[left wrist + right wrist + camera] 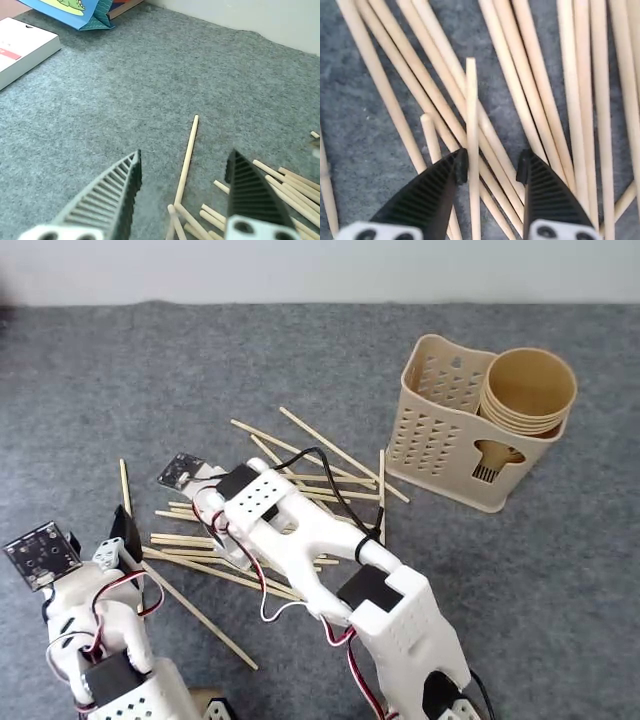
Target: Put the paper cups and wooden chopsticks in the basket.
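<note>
**INSPECTION NOTE: CUPS IN BASKET, STICKS ON MAT**

We find the basket (440,435) standing upright on the grey mat (200,360), at the far right of the table in the high view. The paper cups (528,390), nested in one stack, sit inside it at its right end, rims above the basket wall.

The chopsticks (300,480) lie loose in a criss-cross pile approx mid-table. The nearest stick ends are just beside the basket's base.

Right arm (310,540) lies over the pile. Right gripper (492,166): jaws narrowly apart, tips low over the sticks, gripping nothing. One stick (472,125) runs btwn the fingers, close against one of them, w/ other sticks crossing under it. We cannot tell whether the tips touch the mat.

Left arm (100,625) sits at the near-left edge of the pile. Left gripper (182,162): jaws spread wide, holding nothing, above the mat. A lone stick (188,155) lies flat on the mat btwn the two fingers, apart from both, its near end meeting the pile. More stick ends cluster beside one finger.

Also noted in the left wrist view, at the far side of the mat: a white box (22,47) and a blue bag (75,9)
</note>
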Controlling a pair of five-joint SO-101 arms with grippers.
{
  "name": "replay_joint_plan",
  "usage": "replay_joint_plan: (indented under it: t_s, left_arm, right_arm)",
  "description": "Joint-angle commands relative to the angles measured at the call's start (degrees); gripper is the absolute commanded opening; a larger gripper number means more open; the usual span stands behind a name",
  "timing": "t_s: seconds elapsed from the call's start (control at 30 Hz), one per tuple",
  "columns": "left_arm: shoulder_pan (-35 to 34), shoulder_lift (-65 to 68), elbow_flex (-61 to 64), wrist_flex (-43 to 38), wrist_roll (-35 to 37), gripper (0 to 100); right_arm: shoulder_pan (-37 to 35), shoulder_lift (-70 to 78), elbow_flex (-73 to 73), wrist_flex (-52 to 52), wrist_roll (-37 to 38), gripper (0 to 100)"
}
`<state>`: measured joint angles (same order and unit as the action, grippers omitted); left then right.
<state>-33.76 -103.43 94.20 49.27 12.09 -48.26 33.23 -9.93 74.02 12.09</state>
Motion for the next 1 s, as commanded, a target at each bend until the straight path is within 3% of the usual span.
replay_joint_plan:
  t_s: [0.0,0.13,0.37,0.97]
  left_arm:
    - [0.53,-0.88,-1.36,-1.23,-0.44,26]
    - [0.53,-0.88,-1.36,-1.23,-0.44,26]
    - [0.53,-0.88,-1.27,-1.23,-0.44,26]
    - [0.62,-0.88,-1.27,-1.23,-0.44,26]
  right_arm:
    - [1.1,1.71,0.0,-0.22,0.88,18.4]
    - [-0.4,3.74,-0.53,1.27,0.97,17.5]
    - [-0.4,4.26,-1.93,2.33,0.97,0.5]
    - [6.02,-4.0,-6.15,4.0,0.44,0.8]
